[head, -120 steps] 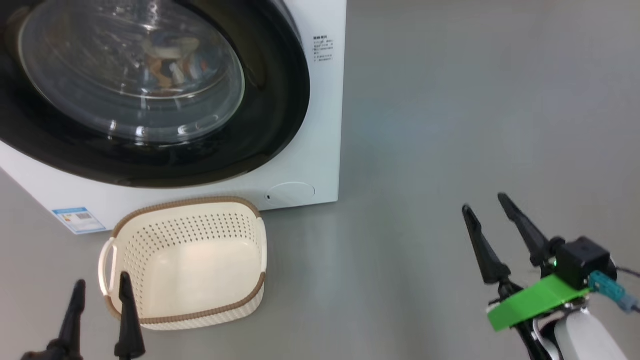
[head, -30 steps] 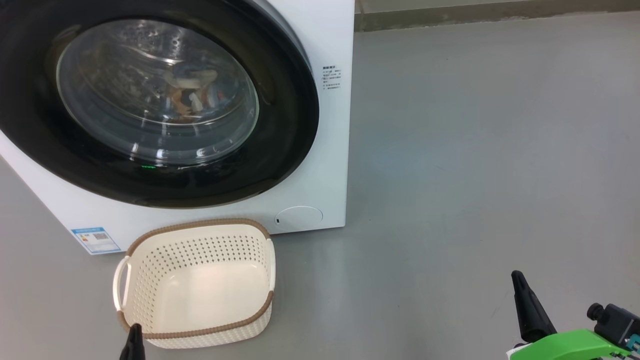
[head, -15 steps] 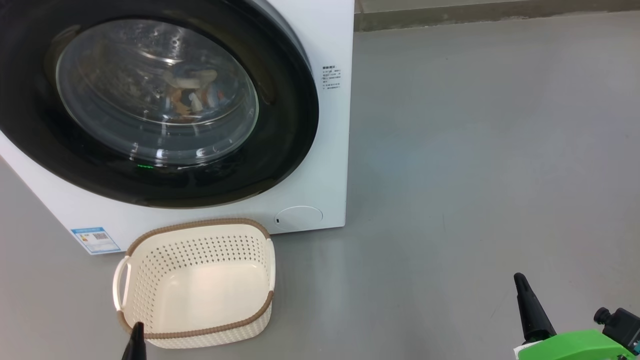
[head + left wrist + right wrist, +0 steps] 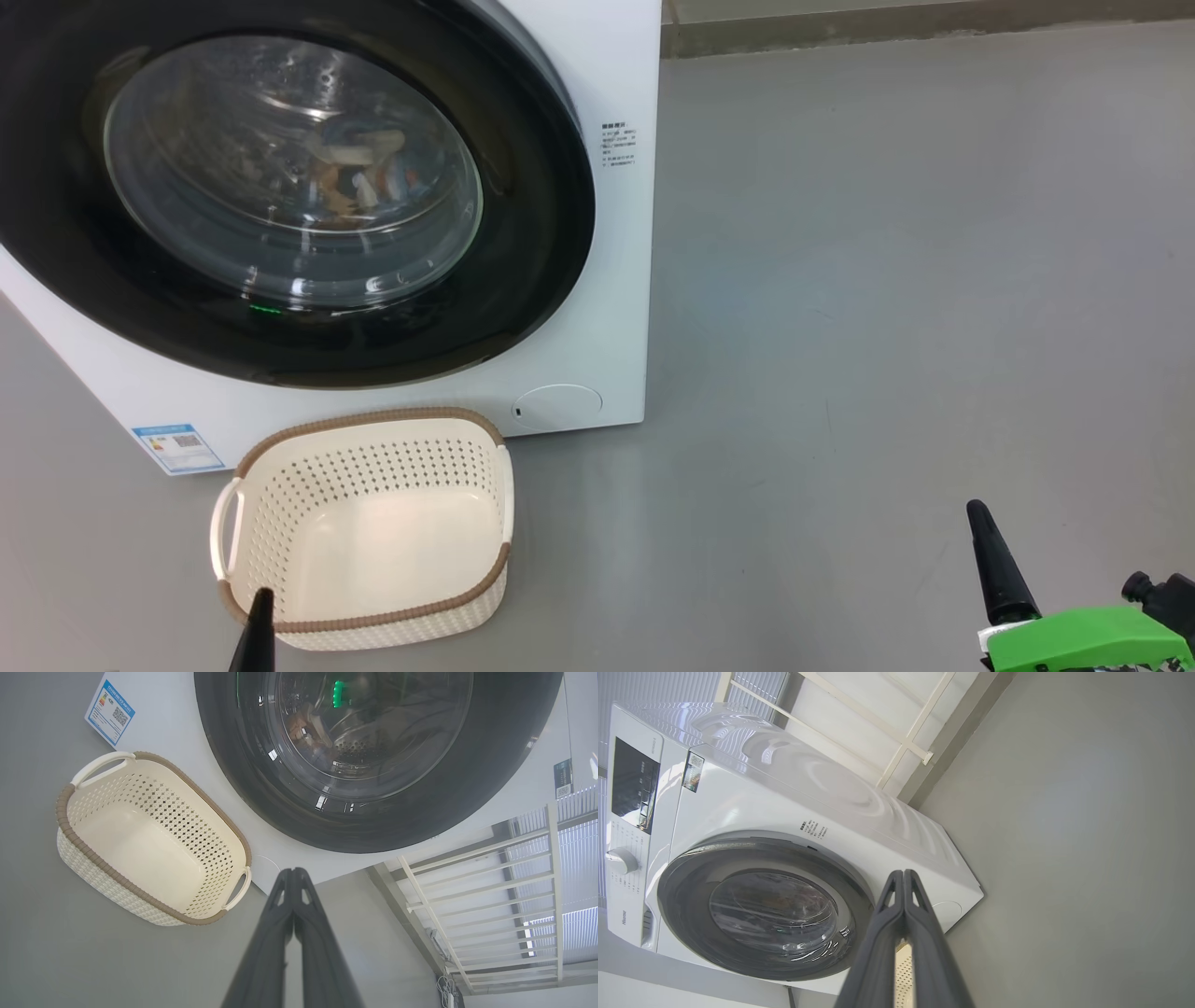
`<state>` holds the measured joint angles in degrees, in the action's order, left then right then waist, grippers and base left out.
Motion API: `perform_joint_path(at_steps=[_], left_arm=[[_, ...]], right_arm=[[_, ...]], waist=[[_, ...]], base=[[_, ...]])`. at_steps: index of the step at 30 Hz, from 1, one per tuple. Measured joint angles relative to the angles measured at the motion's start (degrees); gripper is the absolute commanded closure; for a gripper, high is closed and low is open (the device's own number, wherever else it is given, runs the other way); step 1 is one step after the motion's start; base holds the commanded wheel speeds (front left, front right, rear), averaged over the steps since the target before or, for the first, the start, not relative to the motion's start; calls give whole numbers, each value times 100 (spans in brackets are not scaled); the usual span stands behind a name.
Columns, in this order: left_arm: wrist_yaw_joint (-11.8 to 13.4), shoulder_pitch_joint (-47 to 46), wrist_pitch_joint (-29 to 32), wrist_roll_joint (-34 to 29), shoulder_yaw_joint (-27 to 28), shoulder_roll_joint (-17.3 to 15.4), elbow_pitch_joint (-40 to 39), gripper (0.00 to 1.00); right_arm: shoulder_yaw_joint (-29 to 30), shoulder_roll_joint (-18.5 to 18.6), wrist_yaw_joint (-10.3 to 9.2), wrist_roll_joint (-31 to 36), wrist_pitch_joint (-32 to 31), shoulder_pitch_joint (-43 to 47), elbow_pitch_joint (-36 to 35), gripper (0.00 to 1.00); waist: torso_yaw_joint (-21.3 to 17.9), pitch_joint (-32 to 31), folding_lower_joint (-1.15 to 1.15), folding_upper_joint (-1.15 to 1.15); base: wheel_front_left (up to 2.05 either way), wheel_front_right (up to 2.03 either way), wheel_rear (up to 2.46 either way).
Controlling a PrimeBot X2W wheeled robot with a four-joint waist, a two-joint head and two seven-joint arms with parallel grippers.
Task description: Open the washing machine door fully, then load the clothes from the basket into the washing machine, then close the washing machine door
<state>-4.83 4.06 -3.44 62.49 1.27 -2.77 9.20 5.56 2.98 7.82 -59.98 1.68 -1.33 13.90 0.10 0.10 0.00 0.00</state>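
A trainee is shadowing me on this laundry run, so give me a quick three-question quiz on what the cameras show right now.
1. True or false: the basket is empty.
2. Where are the clothes? A) in the basket B) inside the washing machine, behind the glass C) on the floor
3. Fill in: the door is ____.
Key: 1 true; 2 B; 3 closed.

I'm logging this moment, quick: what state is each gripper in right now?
Left gripper, long dark fingers: closed, holding nothing.
Right gripper, long dark fingers: closed, holding nothing.
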Motion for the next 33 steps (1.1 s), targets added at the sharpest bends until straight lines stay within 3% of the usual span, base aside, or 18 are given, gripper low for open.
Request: perform_joint_path(at_steps=[33], left_arm=[[-158,-525,556,2091,100,-9,392,100]], right_arm=[[124,-21,-25,-2146,-528,-135,99,100]], waist=[[-7,5,0,0]], base=[[0,0,0]])
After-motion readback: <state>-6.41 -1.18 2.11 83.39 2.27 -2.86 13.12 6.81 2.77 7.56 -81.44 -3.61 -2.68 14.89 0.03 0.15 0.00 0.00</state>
